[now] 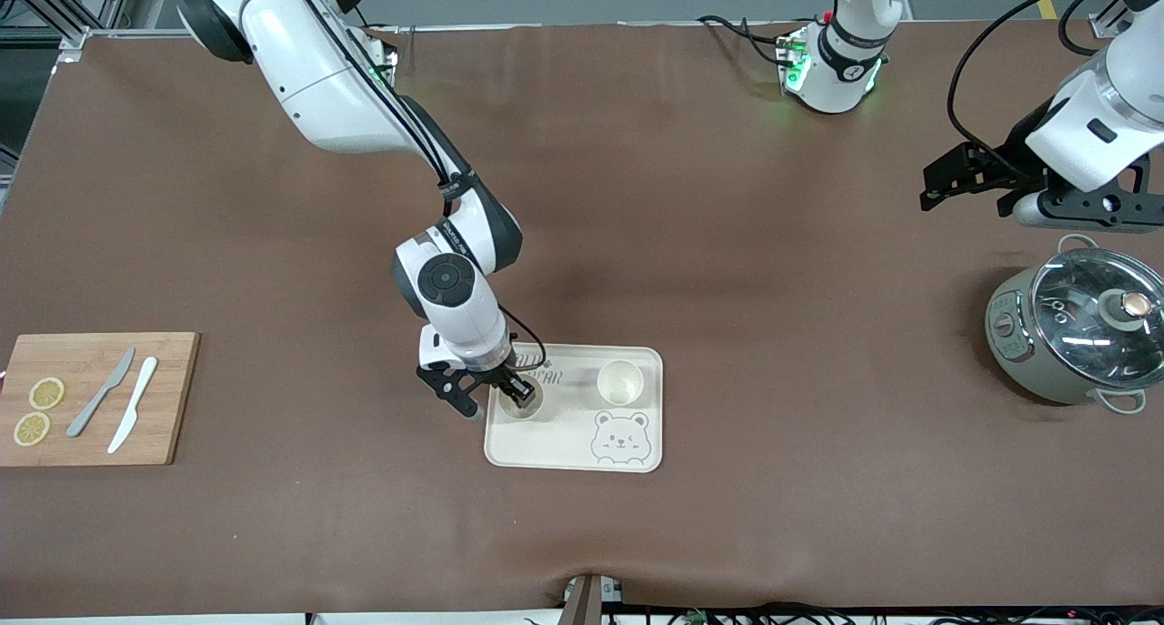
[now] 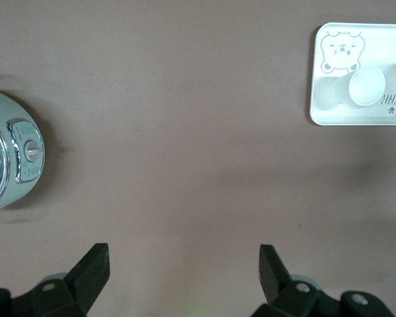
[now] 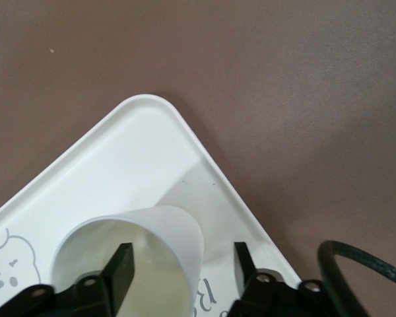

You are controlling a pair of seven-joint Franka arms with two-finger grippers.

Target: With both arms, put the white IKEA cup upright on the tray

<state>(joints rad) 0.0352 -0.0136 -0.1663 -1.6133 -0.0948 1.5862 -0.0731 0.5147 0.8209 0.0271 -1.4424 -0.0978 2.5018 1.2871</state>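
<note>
Currently right end effector [image 1: 520, 391] straddles rim of white cup [image 1: 522, 400], one finger inside, one outside: cup stays upright by itself, fingers not visibly clamped on wall. Cup stands on tray [image 1: 564, 457], toward right arm's end; second cup [image 1: 620, 381] beside it. Left end effector [image 1: 966, 186] released, waiting over bare tabletop [image 1: 727, 243] near pot [image 1: 1073, 334].

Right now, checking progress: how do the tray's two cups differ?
First cup, toward the right arm's end, has the open right pincer straddling its wall; second cup, toward the left arm's end, stands free. Both sit upright on the tray. Open left pincer waits above the table.
</note>
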